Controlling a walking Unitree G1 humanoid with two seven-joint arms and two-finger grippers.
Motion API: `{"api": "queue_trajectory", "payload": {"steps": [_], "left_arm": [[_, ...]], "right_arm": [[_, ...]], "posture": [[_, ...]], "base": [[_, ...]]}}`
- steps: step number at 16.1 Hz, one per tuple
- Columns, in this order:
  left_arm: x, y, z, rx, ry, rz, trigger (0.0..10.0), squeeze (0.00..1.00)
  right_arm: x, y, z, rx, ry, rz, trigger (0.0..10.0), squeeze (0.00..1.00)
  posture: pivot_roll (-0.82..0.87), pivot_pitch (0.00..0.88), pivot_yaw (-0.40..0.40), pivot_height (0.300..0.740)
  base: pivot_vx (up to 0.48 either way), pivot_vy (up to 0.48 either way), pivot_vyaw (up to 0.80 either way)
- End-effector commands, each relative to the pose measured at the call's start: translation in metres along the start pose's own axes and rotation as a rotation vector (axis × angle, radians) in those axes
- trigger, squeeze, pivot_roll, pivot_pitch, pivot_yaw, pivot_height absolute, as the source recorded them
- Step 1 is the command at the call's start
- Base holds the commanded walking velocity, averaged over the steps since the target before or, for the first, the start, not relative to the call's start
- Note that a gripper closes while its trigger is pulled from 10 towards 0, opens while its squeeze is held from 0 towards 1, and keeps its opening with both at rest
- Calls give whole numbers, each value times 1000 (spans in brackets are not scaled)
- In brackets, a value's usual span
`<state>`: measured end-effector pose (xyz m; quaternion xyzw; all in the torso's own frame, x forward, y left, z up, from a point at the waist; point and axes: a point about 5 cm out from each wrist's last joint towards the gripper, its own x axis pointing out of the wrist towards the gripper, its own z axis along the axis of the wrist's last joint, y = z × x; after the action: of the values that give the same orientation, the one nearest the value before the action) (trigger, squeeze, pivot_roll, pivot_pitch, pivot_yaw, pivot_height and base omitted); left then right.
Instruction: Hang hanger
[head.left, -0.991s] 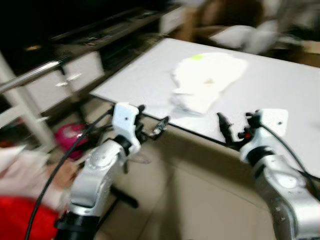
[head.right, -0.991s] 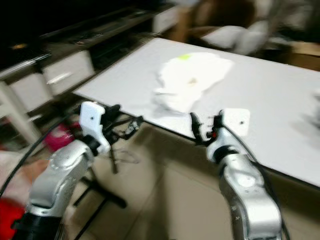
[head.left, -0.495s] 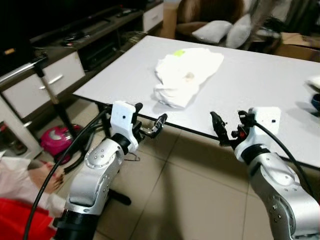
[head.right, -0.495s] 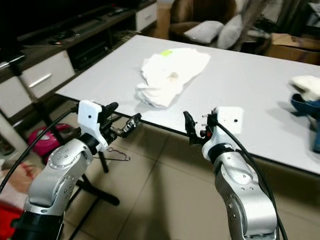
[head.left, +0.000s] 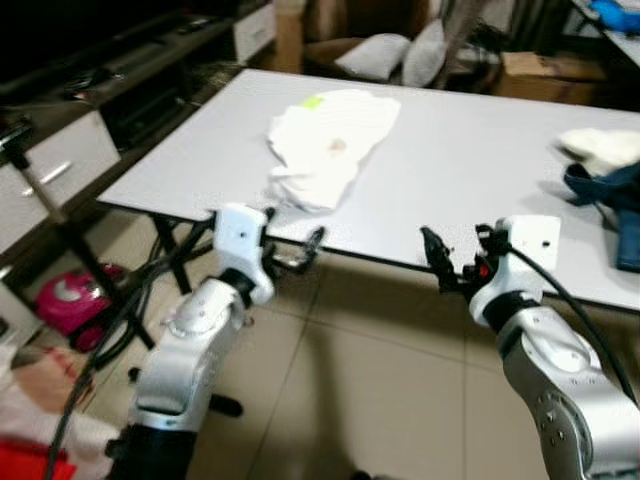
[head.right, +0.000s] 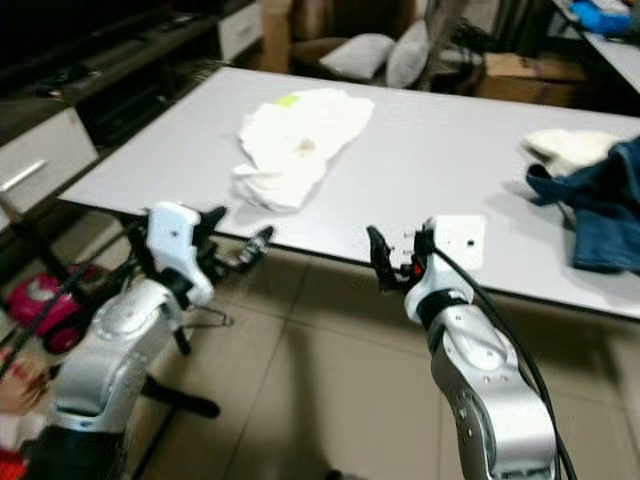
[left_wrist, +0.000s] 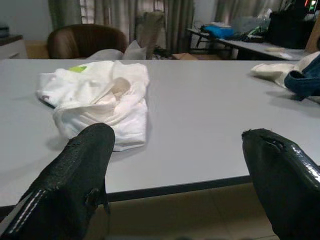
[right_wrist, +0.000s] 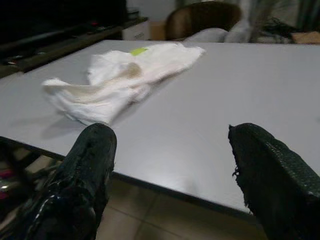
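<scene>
Both arms are raised in front of the robot, just short of the near edge of a white bench (head.left: 480, 170). Left gripper (head.left: 290, 250) sits at the bench's near-left edge w/ fingers (left_wrist: 75, 185) spread apart, nothing between them; left wrist view looks between the two black fingers straight across the bench top. Right gripper (head.left: 455, 262) is level w/ the bench edge further to the right, fingers (right_wrist: 85, 175) also apart and empty. A crumpled white garment (head.left: 325, 145) w/ a small yellow-green tag lies on the bench's left half, just beyond the left gripper; not touched by either gripper. On the far right of the bench there's a blue denim piece (head.right: 590, 200) and behind it a small white bundle (head.right: 565, 145), both well apart from the grippers. The hanger (head.right: 205, 318), a thin wire shape, is faintly visible on the tiled floor (head.left: 380, 390) under the left forearm, near the black legs of a stand; it's blurred, so can't tell exactly how it lies. A pink object (head.left: 75, 305) sits on the floor at left. Beyond the bench: a brown chair (left_wrist: 87, 42) and grey-white cushions (head.left: 395, 55). Dark low cabinet w/ white drawers (head.left: 60, 165) runs along the left.
</scene>
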<state>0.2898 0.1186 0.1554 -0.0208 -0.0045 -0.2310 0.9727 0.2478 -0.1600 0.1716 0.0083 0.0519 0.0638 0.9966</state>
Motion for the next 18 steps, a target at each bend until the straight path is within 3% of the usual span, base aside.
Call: {"api": "queue_trajectory", "payload": {"steps": [1, 8, 11, 16, 18], "left_arm": [[1, -2, -3, 7, 21, 1, 10000, 0], [-4, 11, -3, 25, 41, 80, 10000, 0], [-10, 12, -5, 51, 36, 86, 10000, 0], [-8, 12, -3, 24, 17, 98, 10000, 0], [-8, 11, -3, 35, 18, 97, 10000, 0]], "right_arm": [[-2, -6, -2, -7, 20, -26, 10000, 0], [-7, -9, -13, -11, 63, -43, 10000, 0], [-5, -8, -14, 7, 65, -17, 10000, 0], [-7, -9, -15, -6, 60, -30, 10000, 0], [-7, -8, -15, -22, 54, -17, 10000, 0]], "posture": [[-109, 0, 29, 740], [-81, 0, 47, 740], [-69, 0, 29, 740], [-74, 0, 39, 740], [-71, 0, 40, 740]], "base": [[0, 0, -800], [0, 0, -99], [0, 0, -800], [0, 0, -800], [0, 0, 0]]}}
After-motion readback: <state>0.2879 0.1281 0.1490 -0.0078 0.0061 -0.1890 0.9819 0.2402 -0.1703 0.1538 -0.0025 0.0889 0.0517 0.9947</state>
